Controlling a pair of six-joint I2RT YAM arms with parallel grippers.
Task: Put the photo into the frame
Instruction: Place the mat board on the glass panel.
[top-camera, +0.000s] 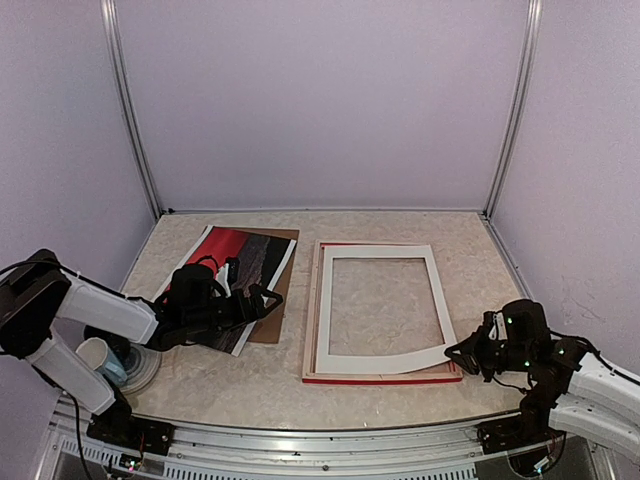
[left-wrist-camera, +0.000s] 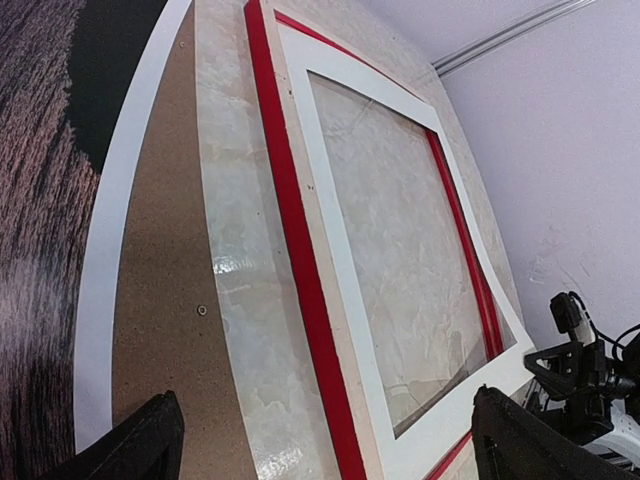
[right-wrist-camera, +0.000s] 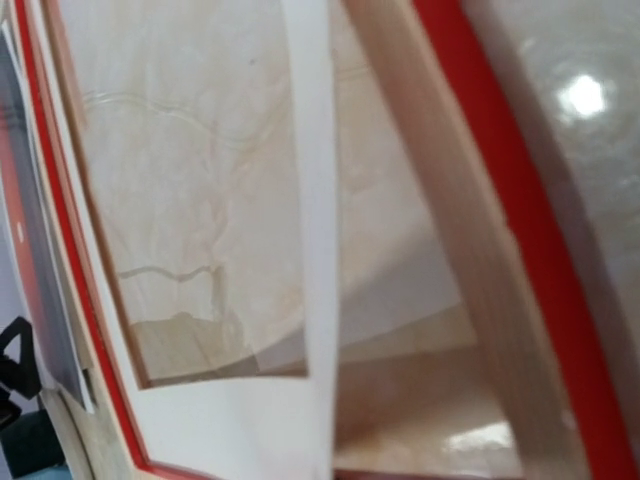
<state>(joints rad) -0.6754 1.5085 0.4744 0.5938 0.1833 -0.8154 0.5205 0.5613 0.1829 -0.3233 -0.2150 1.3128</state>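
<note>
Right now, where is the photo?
In the top view, the photo lies left of centre, atop the brown backing board, just left of the frame.

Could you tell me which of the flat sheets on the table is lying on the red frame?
The white mat with the cut-out window lies on the frame; the photo and brown board sit apart, to its left.

Can't make out any text, label, brand or number anywhere here. Nothing readable in any of the three views, just plain surfaces.
</note>
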